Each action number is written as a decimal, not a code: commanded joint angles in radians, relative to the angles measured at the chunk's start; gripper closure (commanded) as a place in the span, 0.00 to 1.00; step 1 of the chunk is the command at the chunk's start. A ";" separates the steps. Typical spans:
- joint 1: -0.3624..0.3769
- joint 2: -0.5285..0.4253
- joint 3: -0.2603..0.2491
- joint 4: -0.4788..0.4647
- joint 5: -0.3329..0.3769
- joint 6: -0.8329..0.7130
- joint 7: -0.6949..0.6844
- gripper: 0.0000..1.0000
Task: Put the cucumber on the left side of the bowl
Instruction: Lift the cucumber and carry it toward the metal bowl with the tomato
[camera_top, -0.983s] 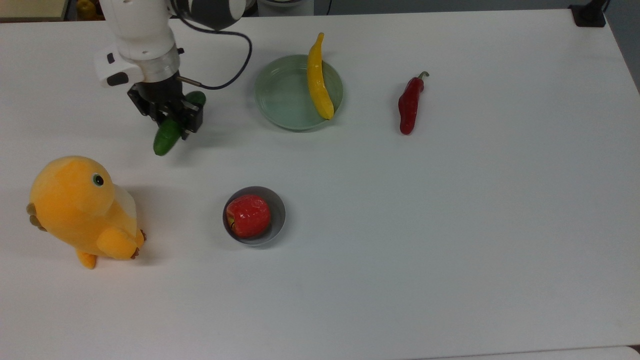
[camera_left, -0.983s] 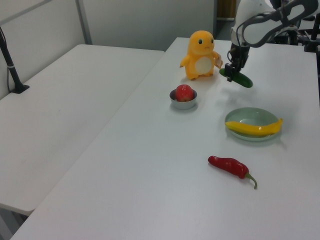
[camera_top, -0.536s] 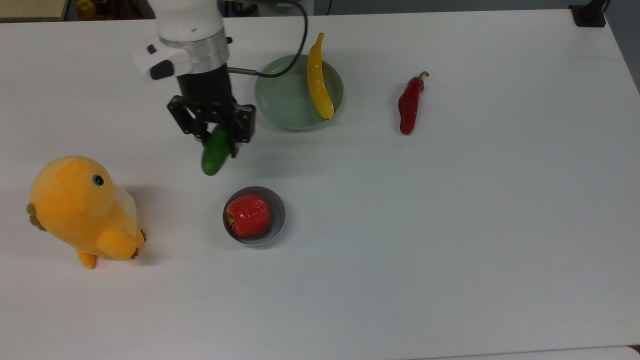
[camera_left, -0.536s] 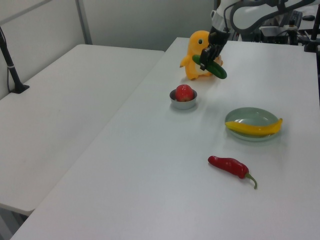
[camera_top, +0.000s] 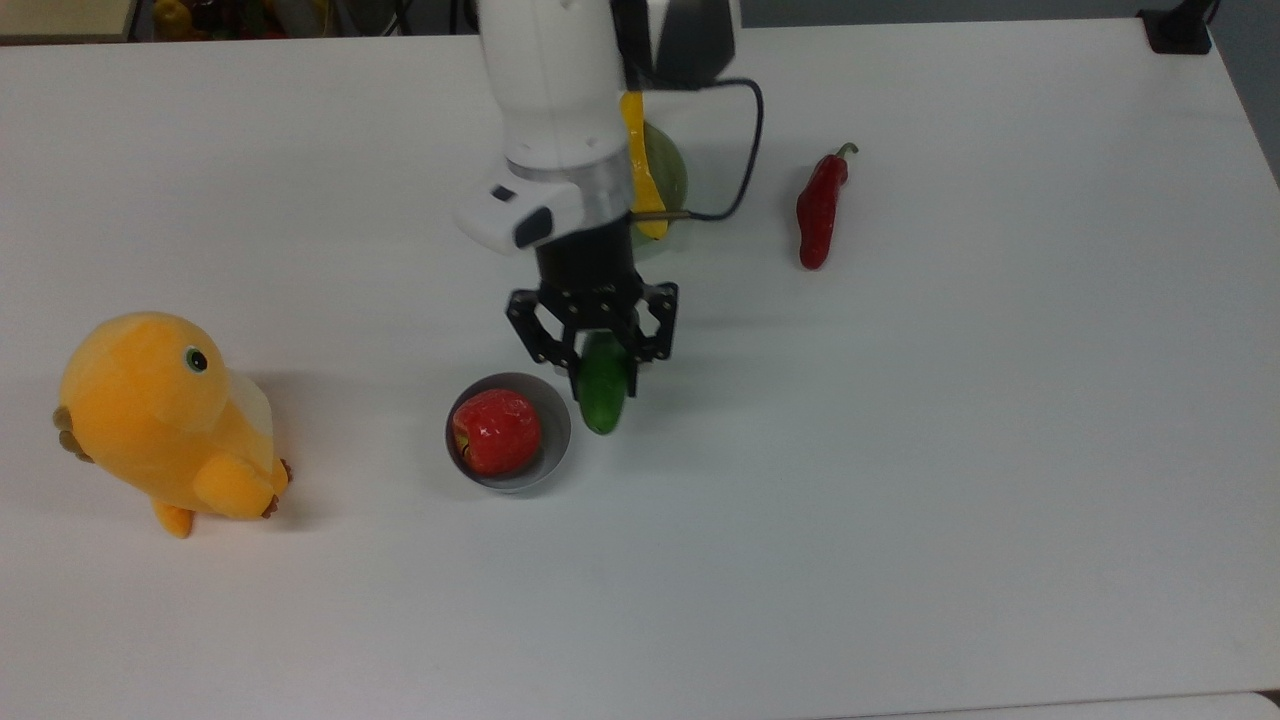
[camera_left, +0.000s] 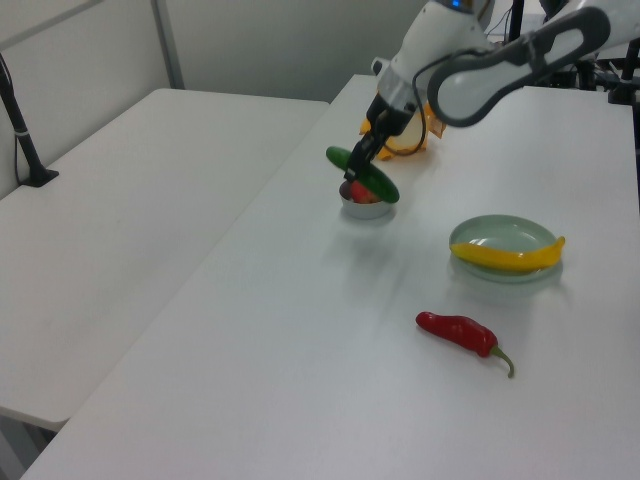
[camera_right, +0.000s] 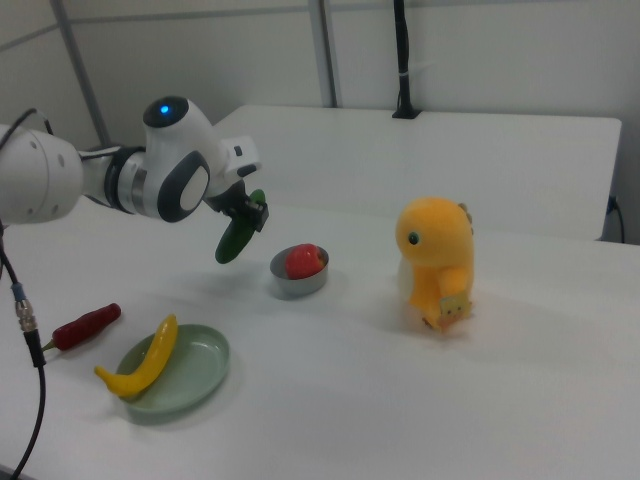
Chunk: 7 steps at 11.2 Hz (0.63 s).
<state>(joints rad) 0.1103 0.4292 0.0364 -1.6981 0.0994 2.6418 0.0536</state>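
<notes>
My gripper (camera_top: 604, 366) is shut on the dark green cucumber (camera_top: 604, 404) and holds it above the table, just to the top view's right of the small grey bowl (camera_top: 558, 425). A red apple (camera_top: 497, 430) fills the bowl. In the right view the cucumber (camera_right: 236, 240) hangs tilted from the gripper (camera_right: 250, 214), to the right view's left of the bowl (camera_right: 297, 286). The left view has the cucumber (camera_left: 364, 176) in the gripper (camera_left: 359, 166), overlapping the bowl (camera_left: 365, 211) from in front.
A yellow plush toy (camera_top: 165, 420) stands at the top view's left. Behind the arm lies the pale green dish (camera_top: 674, 170) with the long yellow banana (camera_top: 640, 185). A red chili (camera_top: 820, 205) lies further to the top view's right.
The arm has carried the cucumber from near the plush toy's end of the table across to the top view's right and forward, past the bowl's far side to its right side.
</notes>
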 joint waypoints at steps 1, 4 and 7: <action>0.022 0.080 -0.007 0.034 -0.036 0.063 0.003 0.86; 0.012 0.100 -0.007 0.032 -0.056 0.063 0.000 0.86; -0.007 0.129 -0.007 0.031 -0.084 0.064 -0.006 0.69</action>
<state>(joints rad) 0.1142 0.5315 0.0338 -1.6811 0.0446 2.6989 0.0530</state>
